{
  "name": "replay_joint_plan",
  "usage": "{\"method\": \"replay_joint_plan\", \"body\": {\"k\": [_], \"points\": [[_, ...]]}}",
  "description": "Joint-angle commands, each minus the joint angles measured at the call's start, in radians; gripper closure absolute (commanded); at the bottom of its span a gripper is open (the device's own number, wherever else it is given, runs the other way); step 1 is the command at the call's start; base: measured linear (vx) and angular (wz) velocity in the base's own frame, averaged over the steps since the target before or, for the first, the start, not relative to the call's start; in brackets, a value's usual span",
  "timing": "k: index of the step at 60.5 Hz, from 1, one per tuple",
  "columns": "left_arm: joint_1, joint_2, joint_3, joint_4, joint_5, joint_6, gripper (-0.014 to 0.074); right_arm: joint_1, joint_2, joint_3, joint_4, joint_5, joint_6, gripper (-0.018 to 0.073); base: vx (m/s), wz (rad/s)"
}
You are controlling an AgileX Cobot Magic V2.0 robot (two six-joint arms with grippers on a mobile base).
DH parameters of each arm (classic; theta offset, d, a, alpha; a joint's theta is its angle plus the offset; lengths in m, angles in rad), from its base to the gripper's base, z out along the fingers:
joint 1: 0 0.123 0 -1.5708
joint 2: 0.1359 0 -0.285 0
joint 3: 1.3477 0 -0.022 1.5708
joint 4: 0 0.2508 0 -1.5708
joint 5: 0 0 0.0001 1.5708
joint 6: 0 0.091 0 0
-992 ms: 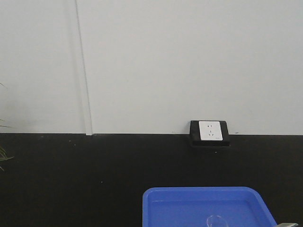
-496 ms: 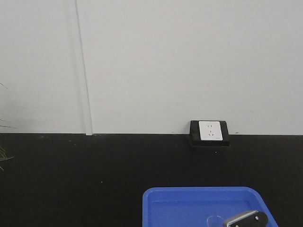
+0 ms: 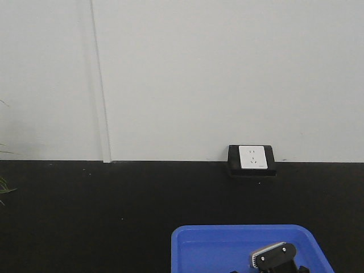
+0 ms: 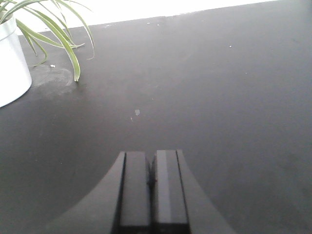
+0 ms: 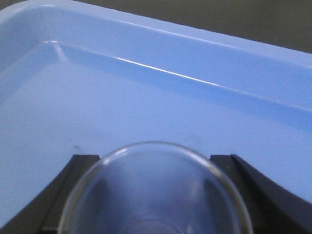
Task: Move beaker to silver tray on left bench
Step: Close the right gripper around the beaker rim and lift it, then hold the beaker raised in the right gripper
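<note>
**Right arm straddles the beaker in the blue tray**

The small colourless transparent glass beaker stands in the shallow blue plastic tray, at the near edge of the front view. Its round rim fills the lower part of the right wrist view. It looks upright, with its long axis vertical and its open mouth up.

The right end effector is directly at the beaker, with one dark finger on each side of the rim and the glass between them. The jaws stand wide apart. Whether the pads touch the wall I cannot tell, since the contact line is out of view.

The left end effector has its fingers pressed together and holds nothing. It hangs over the bare matte black desk near a white pot with a green plant, and no beaker shows in its view.

The right arm is plainly the nearer one. The coming move probably turns on closing squarely across the rim's width. The silver tray shows in no view.
</note>
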State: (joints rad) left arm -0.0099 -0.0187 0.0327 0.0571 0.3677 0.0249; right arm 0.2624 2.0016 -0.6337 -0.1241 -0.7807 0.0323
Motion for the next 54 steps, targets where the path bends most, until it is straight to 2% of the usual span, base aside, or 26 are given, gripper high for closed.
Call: {"method": "replay_joint_plan", "body": {"k": [1, 9, 21, 27, 35, 44, 54], "points": [[-0.005, -0.009, 0.021, -0.003, -0.081, -0.002, 0.0595, -0.001, -0.047, -0.019, -0.004, -0.042, 0.004, 0.0132, 0.00, 0.00], [-0.005, -0.009, 0.021, -0.003, -0.081, -0.002, 0.0595, -0.001, -0.088, -0.019, -0.004, 0.043, 0.029, 0.0300, 0.00, 0.00], [-0.005, -0.009, 0.021, -0.003, -0.081, -0.002, 0.0595, 0.006, -0.207, -0.018, -0.014, 0.088, 0.109, 0.0572, 0.00, 0.00], [-0.005, -0.009, 0.021, -0.003, -0.081, -0.002, 0.0595, 0.035, -0.302, -0.018, -0.064, 0.150, 0.153, 0.0575, 0.00, 0.00], [-0.005, -0.009, 0.021, -0.003, -0.081, -0.002, 0.0595, 0.098, -0.426, -0.018, -0.152, 0.257, 0.157, 0.0575, 0.00, 0.00], [-0.005, -0.009, 0.021, -0.003, -0.081, -0.002, 0.0595, 0.194, -0.580, -0.019, -0.157, 0.350, 0.206, 0.0573, 0.00, 0.00], [-0.005, -0.009, 0.021, -0.003, -0.081, -0.002, 0.0595, 0.263, -0.722, -0.019, -0.157, 0.424, 0.246, 0.0573, 0.00, 0.00]]}}
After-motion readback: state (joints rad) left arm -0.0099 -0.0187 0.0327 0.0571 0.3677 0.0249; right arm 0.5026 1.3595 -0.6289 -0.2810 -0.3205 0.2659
